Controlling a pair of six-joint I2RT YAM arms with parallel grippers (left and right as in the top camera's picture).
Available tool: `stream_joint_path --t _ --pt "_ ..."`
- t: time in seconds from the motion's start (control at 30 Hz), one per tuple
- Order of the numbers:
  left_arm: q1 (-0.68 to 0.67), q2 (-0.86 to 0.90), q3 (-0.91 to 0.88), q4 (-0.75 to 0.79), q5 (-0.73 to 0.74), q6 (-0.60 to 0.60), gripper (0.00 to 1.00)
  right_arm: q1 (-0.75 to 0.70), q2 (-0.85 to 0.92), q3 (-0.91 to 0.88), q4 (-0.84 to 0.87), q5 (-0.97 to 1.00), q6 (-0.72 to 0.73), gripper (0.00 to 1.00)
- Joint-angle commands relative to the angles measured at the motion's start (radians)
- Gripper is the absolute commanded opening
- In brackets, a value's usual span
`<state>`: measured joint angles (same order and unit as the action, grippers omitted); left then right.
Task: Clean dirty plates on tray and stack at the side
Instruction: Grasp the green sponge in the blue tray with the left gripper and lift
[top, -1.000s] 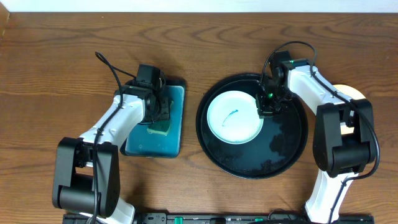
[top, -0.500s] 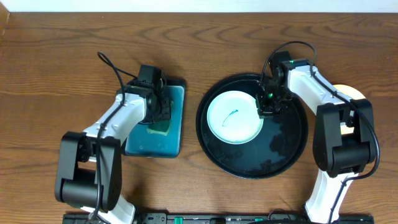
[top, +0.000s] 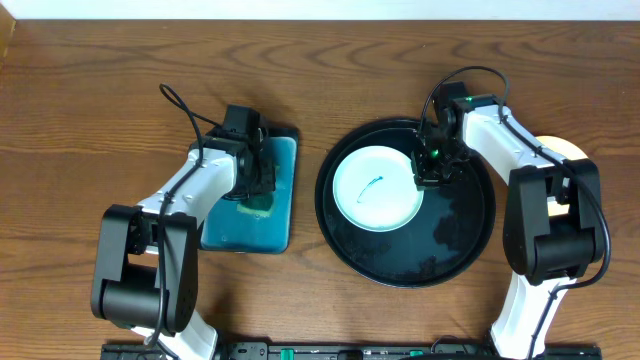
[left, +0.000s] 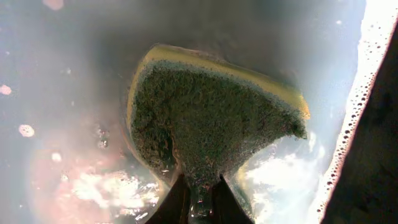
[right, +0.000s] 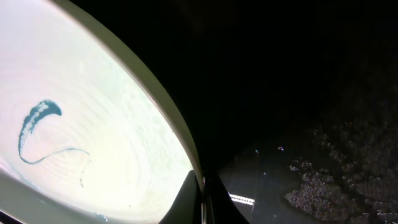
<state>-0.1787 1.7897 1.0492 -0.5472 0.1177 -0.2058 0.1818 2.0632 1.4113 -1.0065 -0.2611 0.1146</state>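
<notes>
A pale mint-white plate (top: 375, 190) with a thin teal scribble lies in the left half of the large round black tray (top: 455, 240). My right gripper (top: 426, 177) is shut on the plate's right rim; the right wrist view shows the fingers (right: 202, 202) pinching the rim of the plate (right: 93, 124). My left gripper (top: 257, 190) is shut on a yellow-green sponge (top: 258, 206) in the teal tray (top: 240, 235). In the left wrist view the fingers (left: 198, 202) clamp the sponge (left: 211, 124) over wet, soapy water. A pale yellow plate (top: 572, 150) peeks out behind the right arm.
The black tray's floor is wet (right: 336, 174) with foam patches. The rectangular teal tray holds soapy water with bubbles along its edge (left: 354, 137). Brown wooden table (top: 90, 120) surrounds both trays.
The left gripper has moved down slightly and closed on the sponge in the teal tray. The right arm and plate have not moved.
</notes>
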Motion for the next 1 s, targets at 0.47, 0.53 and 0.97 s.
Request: stream_joint_path --t 0.47,0.53,0.97 --pt "0.174 -0.289 0.030 -0.056 0.425 0.181 0.07 0.009 -0.024 -0.006 0.004 0.003 0.003 0.01" --pt "0.213 -0.288 0.028 -0.058 0.544 0.242 0.08 0.009 -0.024 -0.006 0.004 0.003 0.003 0.01" --pt "0.397 -0.288 0.027 -0.061 0.868 0.359 0.08 0.009 -0.024 -0.006 0.003 0.019 0.003 0.01"
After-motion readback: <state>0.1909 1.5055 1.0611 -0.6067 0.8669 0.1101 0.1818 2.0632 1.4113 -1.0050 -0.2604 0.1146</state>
